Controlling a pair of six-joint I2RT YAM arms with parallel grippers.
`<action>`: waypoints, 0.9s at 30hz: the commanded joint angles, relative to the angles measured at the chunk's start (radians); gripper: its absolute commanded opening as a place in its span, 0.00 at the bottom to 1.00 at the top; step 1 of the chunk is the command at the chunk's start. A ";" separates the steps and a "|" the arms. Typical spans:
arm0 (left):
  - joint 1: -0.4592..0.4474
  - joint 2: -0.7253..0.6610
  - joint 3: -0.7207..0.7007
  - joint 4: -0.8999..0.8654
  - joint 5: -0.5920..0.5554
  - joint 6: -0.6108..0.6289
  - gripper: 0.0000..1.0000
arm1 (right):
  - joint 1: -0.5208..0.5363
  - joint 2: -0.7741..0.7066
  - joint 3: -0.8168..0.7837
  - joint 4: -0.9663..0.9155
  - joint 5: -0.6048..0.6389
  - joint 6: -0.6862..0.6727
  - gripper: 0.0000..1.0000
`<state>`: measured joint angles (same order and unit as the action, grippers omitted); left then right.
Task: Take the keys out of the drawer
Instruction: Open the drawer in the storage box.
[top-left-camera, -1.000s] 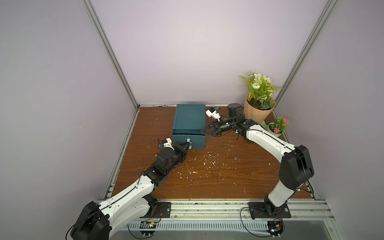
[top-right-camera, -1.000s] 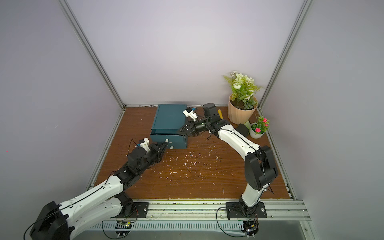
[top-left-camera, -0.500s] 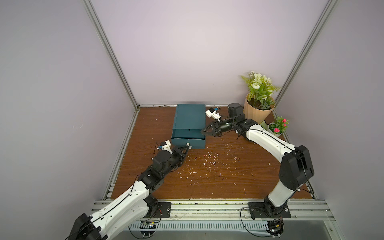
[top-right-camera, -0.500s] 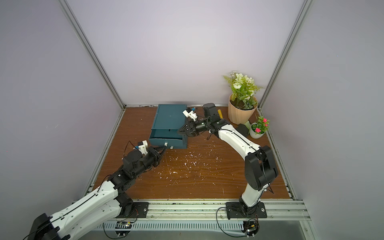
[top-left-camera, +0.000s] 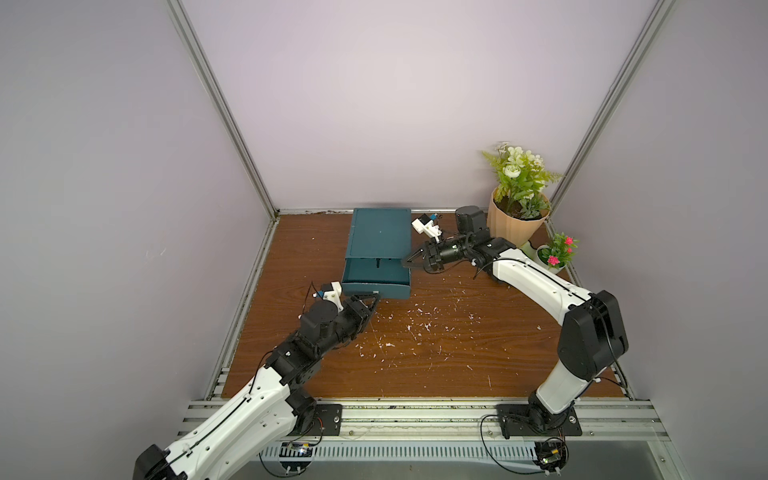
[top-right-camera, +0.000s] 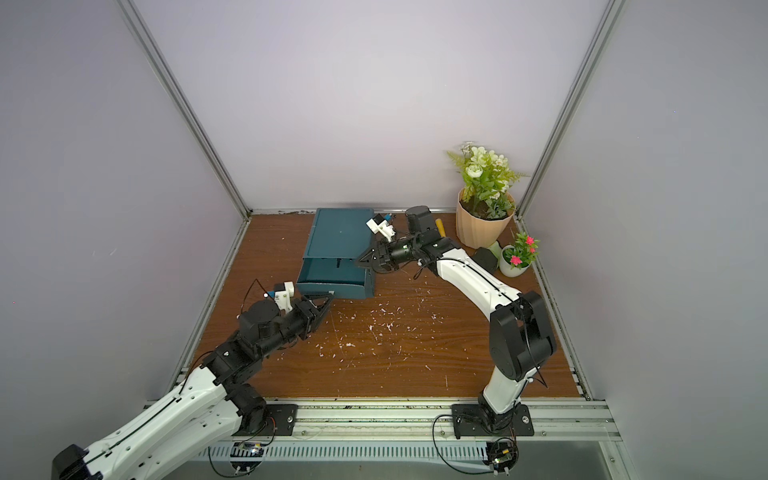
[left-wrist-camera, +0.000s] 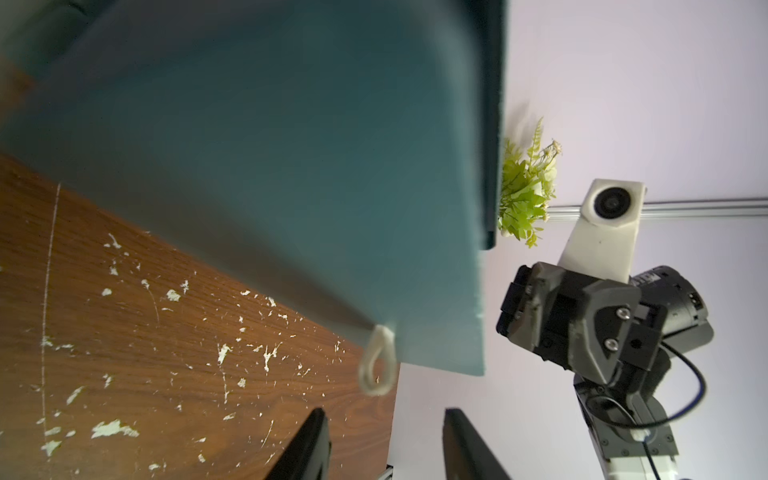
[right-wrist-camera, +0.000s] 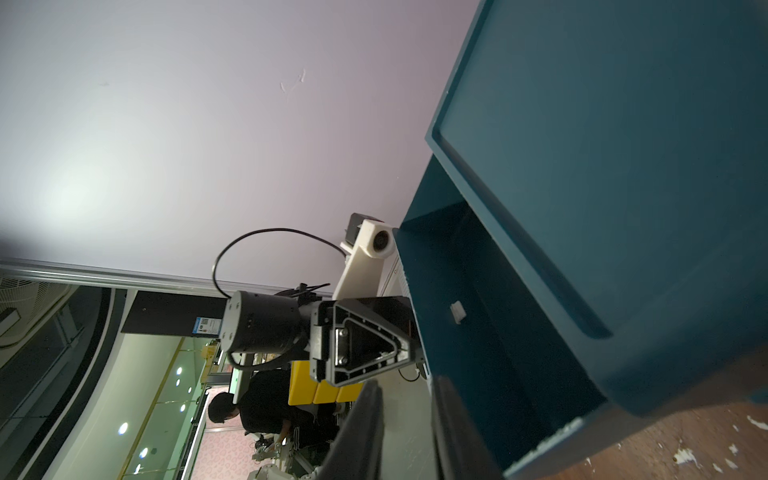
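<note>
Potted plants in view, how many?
2. The large plant, beige pot, in the far right corner; the small plant, pink flowers, just in front of it. None looks hidden.

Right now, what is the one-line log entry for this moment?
drawer: part open | keys: none in view | left gripper: open, short of loop pull | right gripper: open, beside cabinet

Soft, even light; teal drawer front (left-wrist-camera: 291, 166) just ahead of left gripper (left-wrist-camera: 384, 419) is blurred; wall (right-wrist-camera: 83, 187) shows glare.
</note>
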<state>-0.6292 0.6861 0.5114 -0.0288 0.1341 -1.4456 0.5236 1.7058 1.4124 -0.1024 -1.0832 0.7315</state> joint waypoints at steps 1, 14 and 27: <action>-0.009 0.004 0.102 -0.096 0.004 0.083 0.48 | 0.001 -0.053 0.058 -0.041 0.048 -0.078 0.27; -0.009 0.124 0.155 -0.039 -0.144 -0.058 0.56 | 0.001 -0.092 0.058 -0.067 0.125 -0.132 0.28; -0.009 0.138 0.212 -0.280 -0.273 -0.253 0.61 | 0.001 -0.146 0.009 -0.090 0.173 -0.127 0.29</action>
<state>-0.6292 0.8215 0.6781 -0.1875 -0.0826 -1.6470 0.5236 1.5715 1.4124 -0.1822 -0.9379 0.6155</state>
